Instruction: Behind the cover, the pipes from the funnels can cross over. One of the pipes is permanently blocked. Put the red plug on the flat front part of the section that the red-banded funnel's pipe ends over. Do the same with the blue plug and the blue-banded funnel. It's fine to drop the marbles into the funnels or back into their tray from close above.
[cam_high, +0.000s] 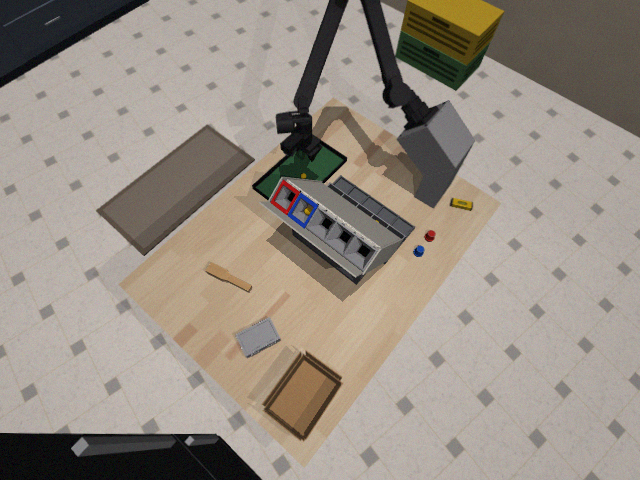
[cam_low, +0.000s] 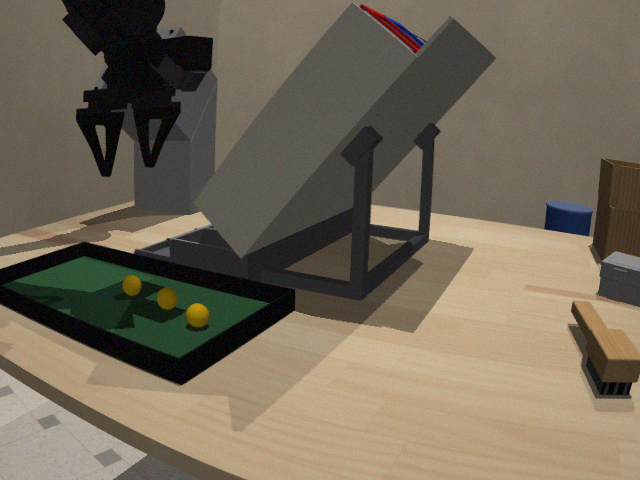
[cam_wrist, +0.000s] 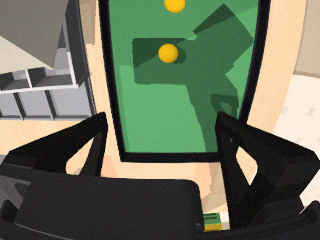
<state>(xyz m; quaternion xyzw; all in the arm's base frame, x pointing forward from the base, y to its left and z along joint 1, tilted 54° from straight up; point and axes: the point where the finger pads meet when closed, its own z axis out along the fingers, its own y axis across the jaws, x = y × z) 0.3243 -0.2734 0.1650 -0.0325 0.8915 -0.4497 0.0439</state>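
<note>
My gripper (cam_high: 302, 150) (cam_low: 126, 166) (cam_wrist: 161, 119) is open and empty. It hangs well above the near end of the black-rimmed green marble tray (cam_high: 336, 160) (cam_low: 155, 361) (cam_wrist: 112, 100). Three yellow marbles (cam_low: 131, 285) (cam_low: 166, 298) (cam_low: 197, 315) lie in the tray; two of them show in the wrist view (cam_wrist: 168, 53) (cam_wrist: 175, 5). The sloped grey cover (cam_high: 351, 219) (cam_low: 310, 129) carries a row of funnels. One more marble (cam_high: 308, 210) sits in the blue-banded funnel (cam_high: 297, 220), next to the red-banded funnel (cam_high: 277, 192). The row of grey sections (cam_high: 369, 202) (cam_low: 175, 248) (cam_wrist: 35, 102) lies at the cover's foot. The red plug (cam_high: 429, 235) and the blue plug (cam_high: 418, 251) (cam_low: 568, 217) stand on the table beside the cover.
The arm's grey base block (cam_high: 436, 149) (cam_low: 175, 170) stands behind the sections. A wooden brush (cam_high: 227, 277) (cam_low: 604, 346), a small grey box (cam_high: 257, 336) (cam_low: 620, 276) and a cardboard box (cam_high: 302, 395) (cam_low: 617, 206) lie on the table's other half. A small yellow block (cam_high: 461, 203) lies near the base.
</note>
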